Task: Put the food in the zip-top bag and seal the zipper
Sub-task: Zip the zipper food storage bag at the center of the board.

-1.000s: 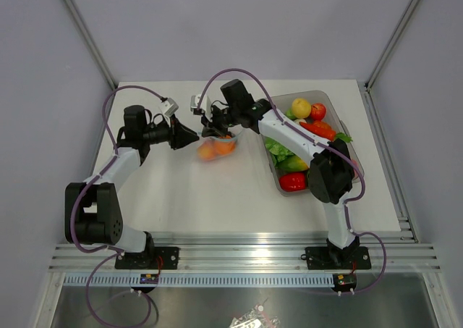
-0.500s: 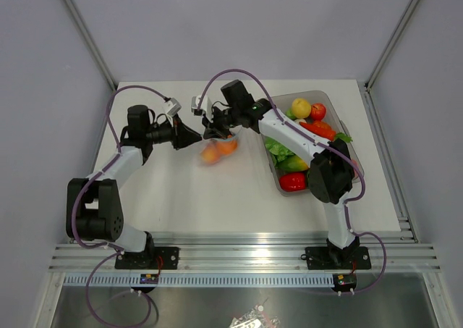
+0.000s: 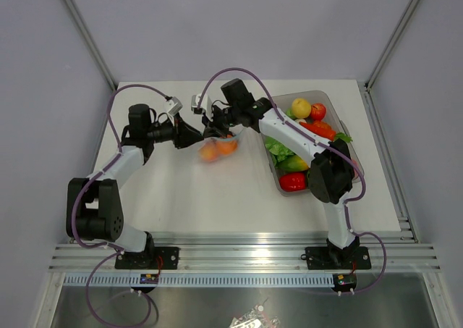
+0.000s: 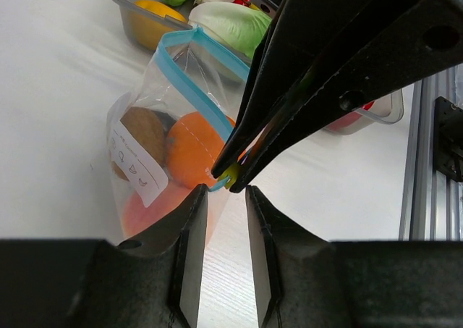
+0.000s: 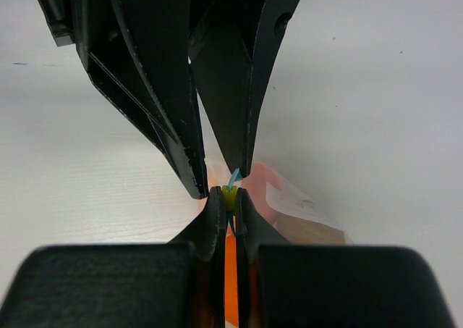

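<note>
The zip-top bag (image 3: 217, 150) hangs just above the table centre, tilted, with food inside: a round orange (image 4: 192, 150), a brown piece (image 4: 141, 129) and a pinkish fruit (image 4: 148, 208). My right gripper (image 5: 230, 195) is shut on a small yellow-green tab at the end of the light blue zipper (image 4: 199, 74). In the top view the right gripper (image 3: 215, 132) holds the bag's upper edge. My left gripper (image 4: 226, 190) faces it tip to tip, open by a narrow gap, with bare table between its fingers (image 5: 181, 125).
A rigid clear tray (image 3: 352, 170) stands on the right under the right arm, holding a yellow fruit (image 3: 301, 108), a red tomato (image 3: 318, 111), green lettuce (image 3: 278, 150) and a red pepper (image 3: 293, 182). White table lies around the bag.
My left gripper has edged right, closer to the right gripper at the bag's mouth. The bag has shifted slightly. The right gripper keeps its hold.
</note>
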